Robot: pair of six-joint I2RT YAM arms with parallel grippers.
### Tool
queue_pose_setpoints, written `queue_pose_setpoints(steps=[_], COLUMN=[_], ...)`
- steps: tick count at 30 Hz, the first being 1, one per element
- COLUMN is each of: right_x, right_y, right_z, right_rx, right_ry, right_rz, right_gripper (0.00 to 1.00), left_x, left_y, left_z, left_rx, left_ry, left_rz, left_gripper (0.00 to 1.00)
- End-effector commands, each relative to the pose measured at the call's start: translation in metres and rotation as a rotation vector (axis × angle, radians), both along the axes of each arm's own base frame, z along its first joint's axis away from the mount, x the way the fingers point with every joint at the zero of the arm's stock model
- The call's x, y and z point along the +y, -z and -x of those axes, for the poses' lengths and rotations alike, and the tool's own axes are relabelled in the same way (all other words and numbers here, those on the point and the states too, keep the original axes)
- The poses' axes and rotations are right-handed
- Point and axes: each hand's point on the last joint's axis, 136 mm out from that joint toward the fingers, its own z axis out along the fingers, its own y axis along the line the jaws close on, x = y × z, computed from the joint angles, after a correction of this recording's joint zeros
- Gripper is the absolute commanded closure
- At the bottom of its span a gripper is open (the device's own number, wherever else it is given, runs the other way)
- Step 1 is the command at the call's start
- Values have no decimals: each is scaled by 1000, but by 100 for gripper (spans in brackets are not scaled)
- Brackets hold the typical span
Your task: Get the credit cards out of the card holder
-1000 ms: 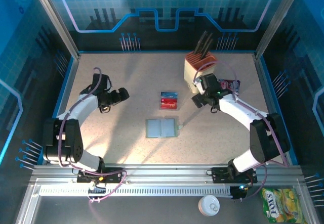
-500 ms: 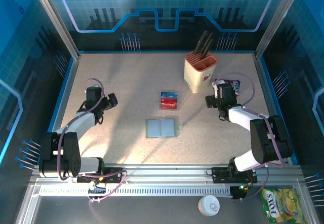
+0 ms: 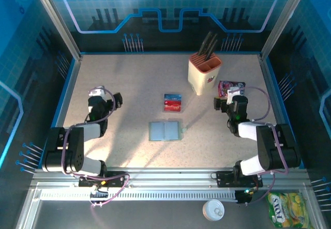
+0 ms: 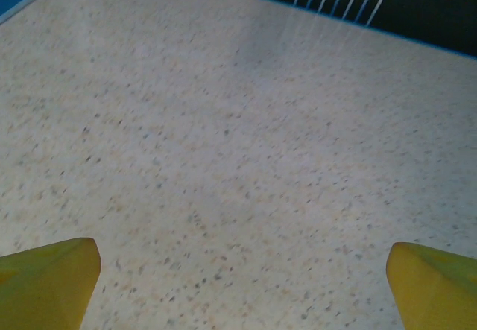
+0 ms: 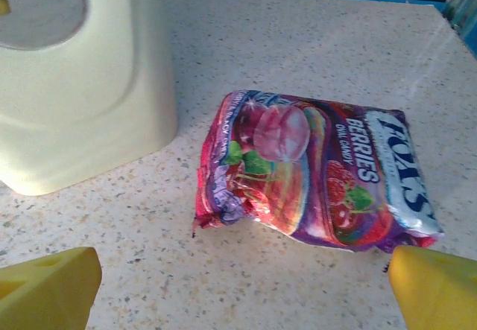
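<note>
A: Both arms have folded back toward their bases. The left gripper (image 4: 240, 285) and right gripper (image 5: 242, 285) gape wide, empty.

B: And the holder (image 3: 165, 131)?

A: Unmoved, lying open flat mid-table, and I can make out no card in it. The cards (image 3: 172, 103) sit stacked just beyond it, apart.

B: Then the emptying looks done, and the arms seem to be parking.

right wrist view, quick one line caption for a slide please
Open right end effector facing a berries candy packet lying beside the cream knife block on a speckled table
</note>
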Motion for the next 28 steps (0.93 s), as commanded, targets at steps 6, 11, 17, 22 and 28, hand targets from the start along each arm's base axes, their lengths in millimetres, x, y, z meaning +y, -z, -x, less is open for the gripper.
queue_pose_setpoints(steps=[6, 11, 17, 22, 28], right_x=[28, 28, 33, 33, 28], right_y=[-13, -13, -12, -11, -11], right_z=[-11, -12, -12, -12, -12], right_rx=[-112, -108, -103, -101, -103], right_ry=[-167, -158, -190, -189, -161], right_rz=[-28, -18, -22, -22, -25], right_gripper=[0, 0, 0, 0, 0], left_x=[-21, -31, -32, -35, -35], left_y=[4, 7, 7, 6, 7], left_z=[-2, -14, -14, -14, -14], left_rx=[-88, -42, -41, -42, -41], left_ry=[137, 131, 125, 140, 141], left_rz=[-32, -127, -142, -140, -140], left_gripper=[1, 1, 1, 1, 1])
